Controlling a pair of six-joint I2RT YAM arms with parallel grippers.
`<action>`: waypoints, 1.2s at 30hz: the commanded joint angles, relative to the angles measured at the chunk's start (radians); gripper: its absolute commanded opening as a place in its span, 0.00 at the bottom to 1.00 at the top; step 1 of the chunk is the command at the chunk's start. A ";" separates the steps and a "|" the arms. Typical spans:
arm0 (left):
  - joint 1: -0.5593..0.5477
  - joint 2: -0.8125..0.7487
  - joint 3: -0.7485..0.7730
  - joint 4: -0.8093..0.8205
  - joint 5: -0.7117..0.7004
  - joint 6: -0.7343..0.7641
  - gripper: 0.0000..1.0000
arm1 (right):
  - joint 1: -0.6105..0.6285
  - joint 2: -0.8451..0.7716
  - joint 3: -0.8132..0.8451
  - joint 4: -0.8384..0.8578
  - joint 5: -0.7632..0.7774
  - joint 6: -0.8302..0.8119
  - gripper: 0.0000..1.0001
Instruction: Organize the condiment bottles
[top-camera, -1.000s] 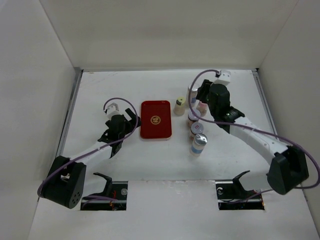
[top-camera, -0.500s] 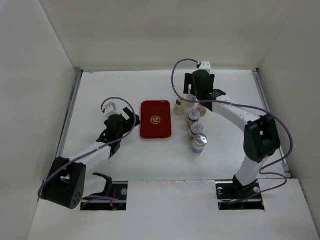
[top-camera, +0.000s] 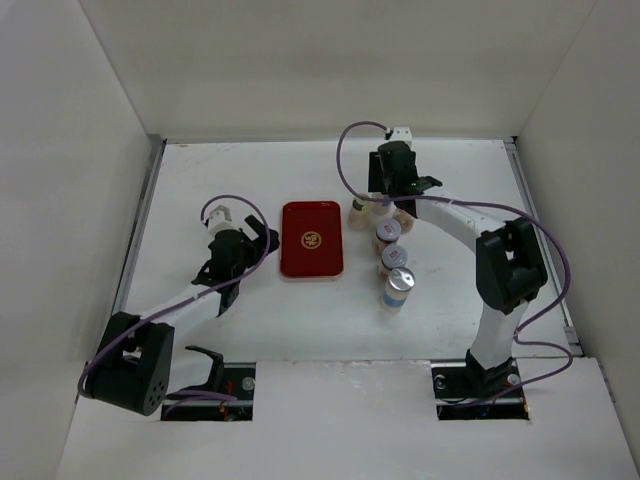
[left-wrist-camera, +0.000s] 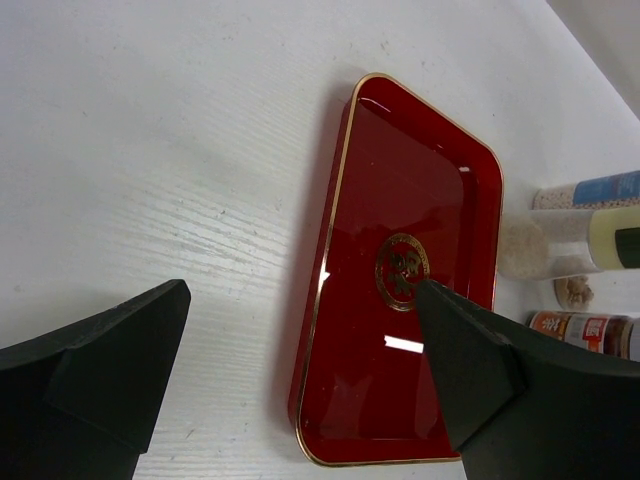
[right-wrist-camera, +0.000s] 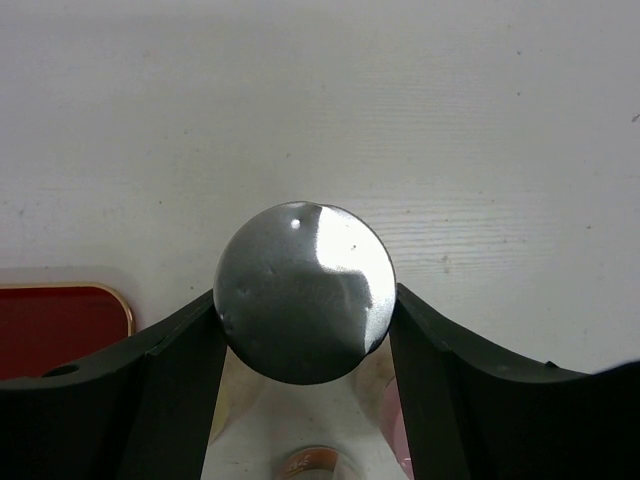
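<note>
**Right gripper** (right-wrist-camera: 305, 325): my fingers are pressed against both sides of a silver-capped bottle (right-wrist-camera: 305, 292). Only the right wrist view shows this clamp; from above, my arm covers it. I cannot tell whether the bottle rests on the table (top-camera: 250, 180) or is lifted. It is at the far end of the bottle group, just past the far right corner of the red tray (top-camera: 311, 240).

**Left gripper** (left-wrist-camera: 300, 295): jaws wide apart, hovering by the tray's left side.

**Tray:** the left wrist view shows a gold rim and a gold emblem (left-wrist-camera: 402, 272) on the red floor.

**Surroundings, top view:**
- A column of three bottles (top-camera: 394, 258) runs toward my bases, right of the tray.
- A pale bottle (top-camera: 357, 208) stands just left of my right gripper.
</note>
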 joint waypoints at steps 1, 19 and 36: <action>0.009 -0.004 -0.016 0.071 0.016 -0.009 1.00 | 0.001 -0.063 0.063 0.080 0.023 -0.026 0.47; 0.089 -0.168 -0.137 0.134 0.005 -0.036 1.00 | 0.280 -0.085 0.133 0.275 -0.006 -0.042 0.45; 0.115 -0.142 -0.139 0.143 0.027 -0.045 1.00 | 0.394 0.199 0.264 0.275 -0.008 -0.031 0.56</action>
